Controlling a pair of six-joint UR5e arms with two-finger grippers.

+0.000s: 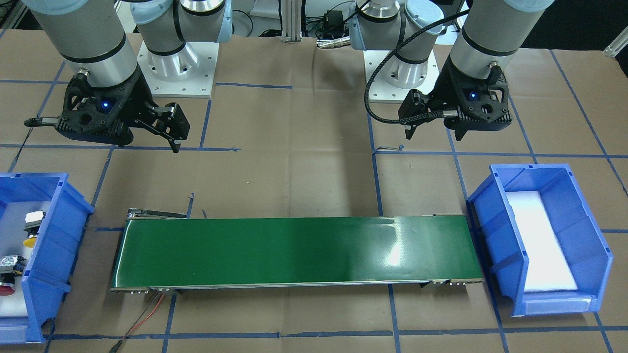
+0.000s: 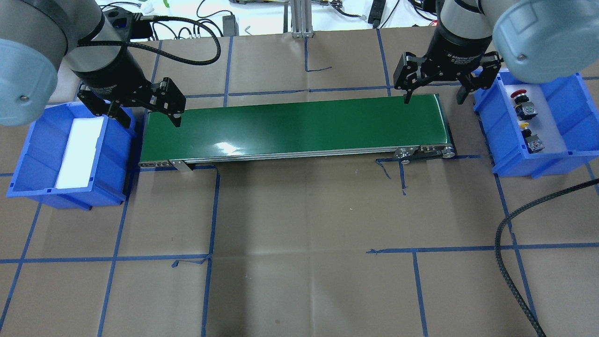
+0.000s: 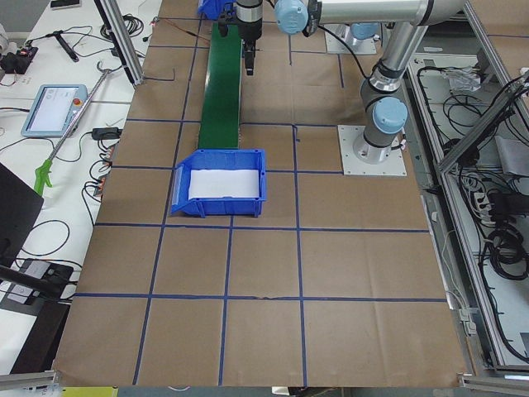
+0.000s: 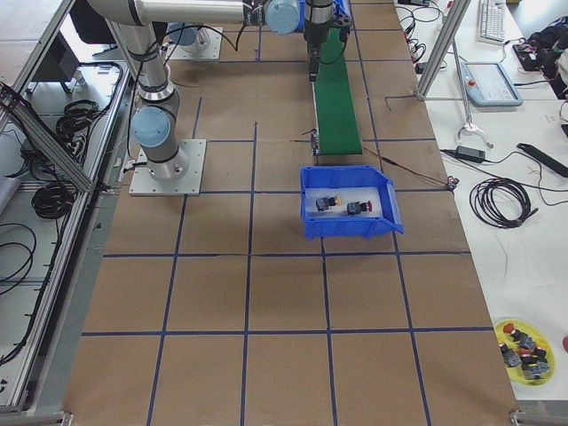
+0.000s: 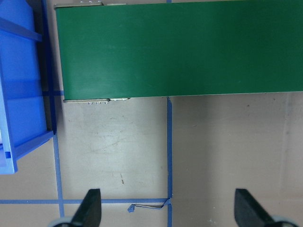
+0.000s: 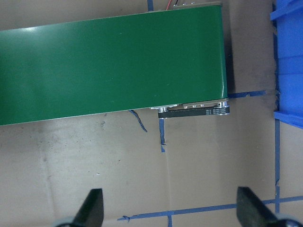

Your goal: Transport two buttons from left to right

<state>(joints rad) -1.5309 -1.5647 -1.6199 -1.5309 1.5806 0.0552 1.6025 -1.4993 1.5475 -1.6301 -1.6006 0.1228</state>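
Note:
The two buttons lie in the blue bin (image 2: 573,96) on my right side. The red button (image 2: 518,95) is farther back, the yellow button (image 2: 525,125) nearer. In the front-facing view the yellow button (image 1: 30,240) and the red button (image 1: 6,289) show in the bin (image 1: 56,220) at the left edge. My right gripper (image 2: 433,99) is open and empty, above the belt's right end, apart from the bin. My left gripper (image 2: 152,122) is open and empty, above the belt's left end. Both wrist views show only spread fingertips (image 5: 90,210) (image 6: 92,210), nothing between them.
A green conveyor belt (image 2: 295,126) runs across the table between the bins. A second blue bin (image 2: 28,154) with a white foam liner stands at its left end, holding nothing. Brown paper with blue tape lines covers the table. A black cable (image 2: 503,262) hangs at the near right.

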